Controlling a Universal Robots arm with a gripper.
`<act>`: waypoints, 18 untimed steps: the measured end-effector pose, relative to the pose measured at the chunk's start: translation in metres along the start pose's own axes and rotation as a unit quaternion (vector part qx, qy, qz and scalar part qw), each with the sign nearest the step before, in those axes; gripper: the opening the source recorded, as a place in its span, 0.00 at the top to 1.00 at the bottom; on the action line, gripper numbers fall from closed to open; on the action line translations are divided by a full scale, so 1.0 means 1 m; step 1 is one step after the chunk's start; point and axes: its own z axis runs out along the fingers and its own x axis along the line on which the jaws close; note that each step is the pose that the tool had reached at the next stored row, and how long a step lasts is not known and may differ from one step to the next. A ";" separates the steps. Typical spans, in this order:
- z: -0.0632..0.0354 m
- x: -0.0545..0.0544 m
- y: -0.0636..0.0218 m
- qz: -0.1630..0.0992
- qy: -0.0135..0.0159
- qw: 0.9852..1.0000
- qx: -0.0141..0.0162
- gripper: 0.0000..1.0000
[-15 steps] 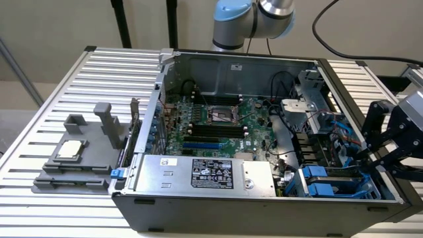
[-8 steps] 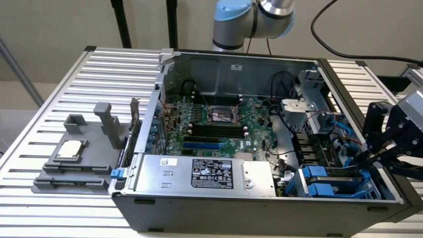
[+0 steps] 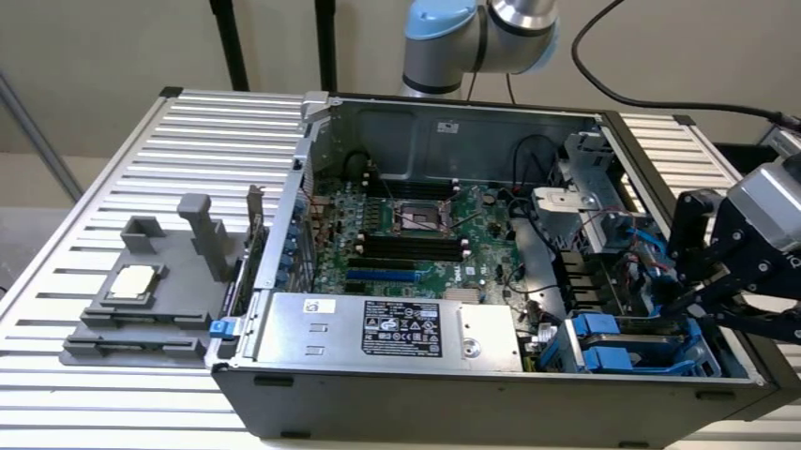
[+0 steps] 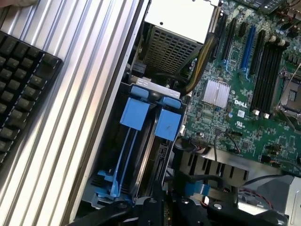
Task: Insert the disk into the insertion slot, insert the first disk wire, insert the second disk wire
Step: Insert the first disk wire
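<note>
The disk [image 4: 162, 153] appears to stand edge-on in the insertion slot [image 3: 651, 361], its long axis running straight away from my gripper [image 3: 692, 298]. The gripper is pressed together at the slot's near end, beside a blue cable [image 4: 197, 188].

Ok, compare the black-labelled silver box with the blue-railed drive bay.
The silver box is wider and closed on top; the drive bay is narrower, with bright blue tabs. The box lies toward the exterior view's left, the bay toward its right. Both sit along the case's near wall.
</note>
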 end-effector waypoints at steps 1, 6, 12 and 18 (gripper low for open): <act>-0.0005 -0.001 0.0025 0.000 0.000 1.000 0.001 0.83; 0.0008 -0.004 0.0156 -0.002 0.003 1.000 0.013 0.83; 0.0022 -0.007 0.0269 -0.004 0.009 0.999 0.030 0.83; 0.0029 -0.008 0.0324 -0.005 0.011 0.999 0.040 0.82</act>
